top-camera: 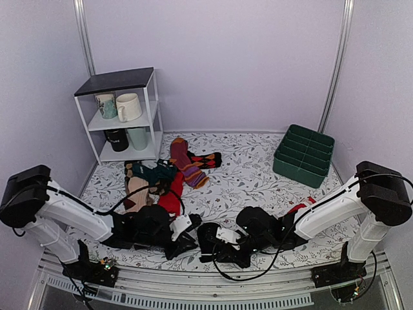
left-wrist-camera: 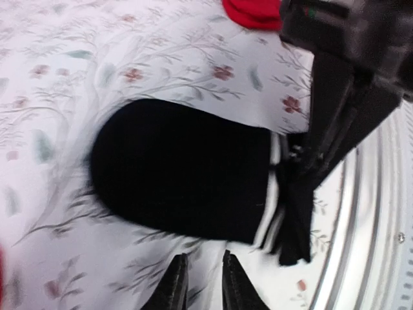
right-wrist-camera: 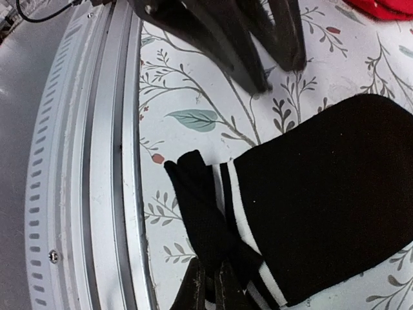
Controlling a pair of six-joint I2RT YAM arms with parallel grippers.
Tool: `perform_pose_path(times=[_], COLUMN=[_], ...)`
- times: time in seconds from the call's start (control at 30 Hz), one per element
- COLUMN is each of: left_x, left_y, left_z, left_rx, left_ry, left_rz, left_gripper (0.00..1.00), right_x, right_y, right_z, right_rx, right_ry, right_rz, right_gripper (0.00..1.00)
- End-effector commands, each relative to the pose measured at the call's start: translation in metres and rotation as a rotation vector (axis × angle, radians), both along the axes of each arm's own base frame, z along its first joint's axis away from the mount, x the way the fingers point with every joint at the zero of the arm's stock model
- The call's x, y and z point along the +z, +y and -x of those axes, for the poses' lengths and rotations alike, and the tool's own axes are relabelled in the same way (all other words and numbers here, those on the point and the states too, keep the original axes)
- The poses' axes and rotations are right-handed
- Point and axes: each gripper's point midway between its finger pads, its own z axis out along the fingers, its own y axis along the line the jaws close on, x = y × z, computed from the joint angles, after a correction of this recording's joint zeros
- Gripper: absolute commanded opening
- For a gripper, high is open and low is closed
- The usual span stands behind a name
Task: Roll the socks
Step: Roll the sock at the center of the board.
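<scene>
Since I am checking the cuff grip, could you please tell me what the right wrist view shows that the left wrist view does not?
Clearer in the right wrist view: the jaws of the right gripper shut on the folded end of the striped cuff. Only the left wrist view: the rounded toe end of the socks. Both: the left gripper slightly open, the black socks, the floral cloth, a corner of a red sock, the metal rail.

Black socks, thin white cuff stripes, lying flat on floral tabletop, toe rounded, cuff end bunched beside metal rail.
</scene>
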Motion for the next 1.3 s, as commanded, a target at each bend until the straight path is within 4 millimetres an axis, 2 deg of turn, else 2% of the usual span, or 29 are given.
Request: perform_pose_path(times=[0.0,0.1,0.23,0.33,0.4,0.5,0.73,0.93,1.1,1.27], left_x=[0.031,0.053,0.082,0.086,0.083,0.080,0.049,0.039,0.023,0.008], left_y=[0.026,0.034,0.034,0.035,0.036,0.029,-0.009,-0.039,-0.045,-0.047], left_z=[-0.022,-0.008,0.025,0.041,0.044,0.046,0.051,0.057,0.070,0.067], left_rx=[0.131,0.094,-0.031,-0.104,-0.137,-0.176,-0.304,-0.407,-0.463,-0.437], left_ry=[-0.212,-0.276,-0.334,-0.343,-0.361,-0.386,-0.416,-0.456,-0.451,-0.470], left_rz=[0.021,0.113,0.245,0.261,0.238,0.213,0.041,-0.006,-0.038,-0.083], left_gripper=[0.23,0.25,0.25,0.19,0.16,0.16,0.19,0.18,0.19,0.19], right_x=[-0.051,-0.060,-0.061,-0.060,-0.058,-0.057,-0.059,-0.069,-0.073,-0.075], right_y=[-0.045,-0.051,-0.056,-0.060,-0.060,-0.056,-0.054,-0.057,-0.060,-0.060], right_z=[0.029,0.026,0.015,0.016,0.017,0.016,0.009,0.003,-0.003,-0.004], right_rx=[-0.069,-0.130,-0.246,-0.318,-0.351,-0.382,-0.443,-0.450,-0.456,-0.463], right_ry=[0.299,0.414,0.584,0.740,0.824,0.910,1.056,1.118,1.122,1.128], right_rz=[0.211,0.245,0.316,0.373,0.402,0.424,0.429,0.456,0.454,0.446], right_gripper=[0.00,0.00,0.00,0.00,0.00,0.00,0.00,0.00,0.00,0.00])
